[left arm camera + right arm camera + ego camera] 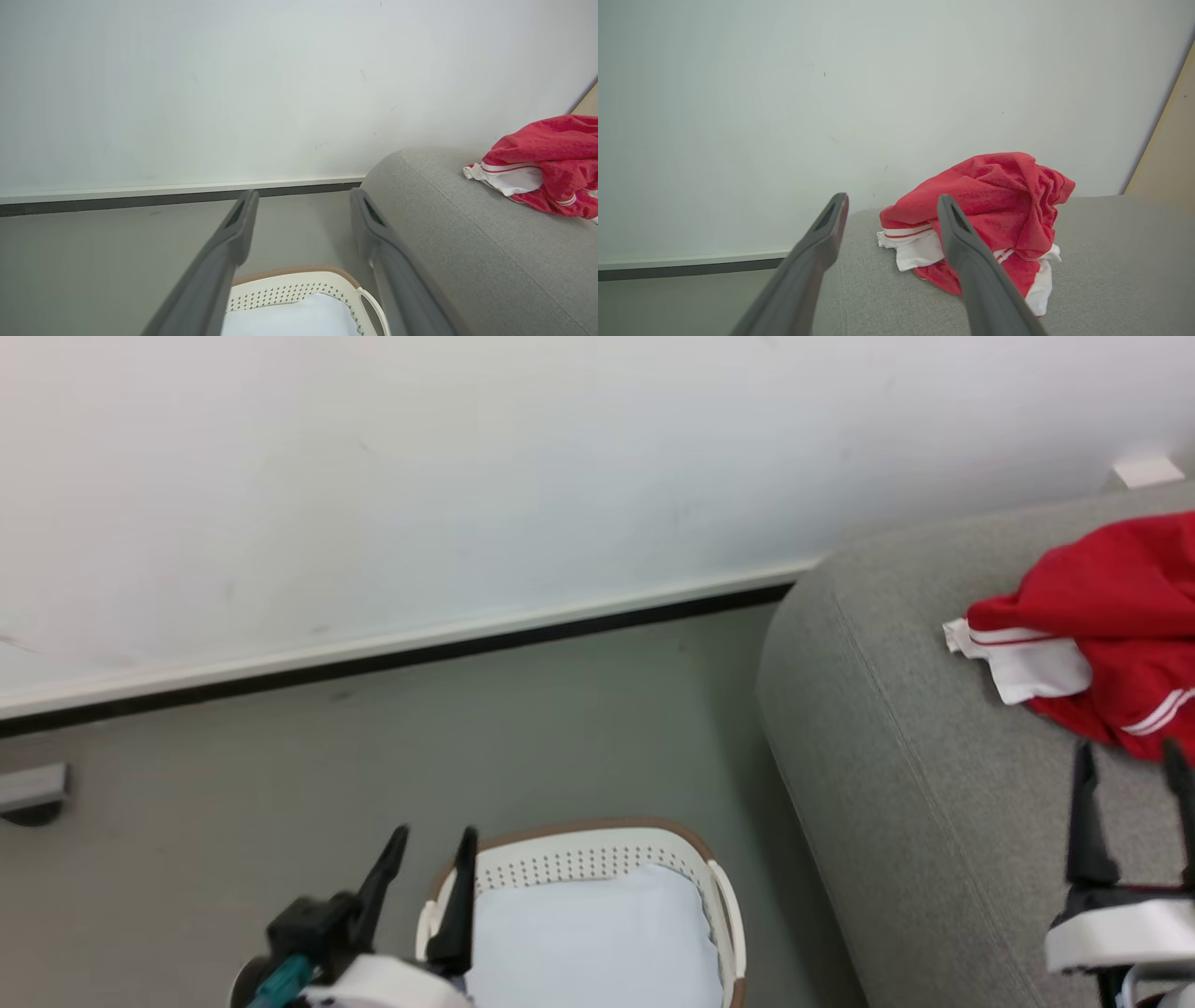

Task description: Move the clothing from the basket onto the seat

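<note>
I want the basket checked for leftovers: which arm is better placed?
Left, probably: the left gripper hangs open at the basket rim; the right gripper is over the seat, beside the clothing.

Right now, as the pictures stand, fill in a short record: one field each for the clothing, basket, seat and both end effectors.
clothing: red and white heap lying on the seat
basket: on the floor beside the seat, white liner inside
seat: grey sofa by the wall
left end effector: open, empty, at the basket's rim
right end effector: open, empty, near the clothing
</note>
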### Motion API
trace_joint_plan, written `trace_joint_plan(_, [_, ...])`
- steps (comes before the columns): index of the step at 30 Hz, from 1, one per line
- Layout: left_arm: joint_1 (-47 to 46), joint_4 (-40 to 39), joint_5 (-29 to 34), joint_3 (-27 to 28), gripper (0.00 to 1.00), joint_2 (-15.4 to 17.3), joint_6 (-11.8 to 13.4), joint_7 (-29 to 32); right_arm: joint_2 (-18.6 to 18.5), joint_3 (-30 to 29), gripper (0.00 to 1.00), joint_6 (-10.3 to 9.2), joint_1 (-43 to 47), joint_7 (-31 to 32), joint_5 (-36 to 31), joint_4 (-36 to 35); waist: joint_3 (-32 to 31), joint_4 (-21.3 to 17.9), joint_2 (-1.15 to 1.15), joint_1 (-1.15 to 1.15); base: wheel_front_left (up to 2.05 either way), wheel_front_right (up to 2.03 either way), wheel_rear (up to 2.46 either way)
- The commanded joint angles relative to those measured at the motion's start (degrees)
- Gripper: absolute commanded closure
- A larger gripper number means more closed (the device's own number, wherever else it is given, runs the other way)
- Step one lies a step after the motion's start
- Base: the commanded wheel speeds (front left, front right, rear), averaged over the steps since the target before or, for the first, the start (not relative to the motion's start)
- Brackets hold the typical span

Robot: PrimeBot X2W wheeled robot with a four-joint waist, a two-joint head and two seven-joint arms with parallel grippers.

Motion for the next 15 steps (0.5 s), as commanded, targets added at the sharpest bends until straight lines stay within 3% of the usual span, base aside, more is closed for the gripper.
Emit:
trace_joint_plan(1, [1.8, 0.4, 0.8, 1.3, 0.0, -0.3, -0.1, 0.0, 0.1, 0.9, 0.0, -0.13, 1.8, 0.1, 0.3, -0.6, -2.3, 1.7, 0.0, 0.01, 0.0, 0.0, 0.0])
trace_joint_plan(7, [7.8, 0.9, 4.1, 8.6, 0.0, -2.6, -1.6, 0.0, 0.3, 5.0, 0.0, -0.13, 6.9, 0.0, 1.5, -1.9, -5.2, 3.8, 0.0, 0.01, 0.0, 0.0, 0.0])
trace_joint_plan(15, [11.7, 2.9, 8.5, 14.7, 0.0, -6.0, -5.4, 0.0, 0.3, 8.3, 0.0, -0.13, 11.3, 0.0, 3.1, -0.7, -7.5, 5.7, 0.0, 0.01, 0.0, 0.0, 0.0])
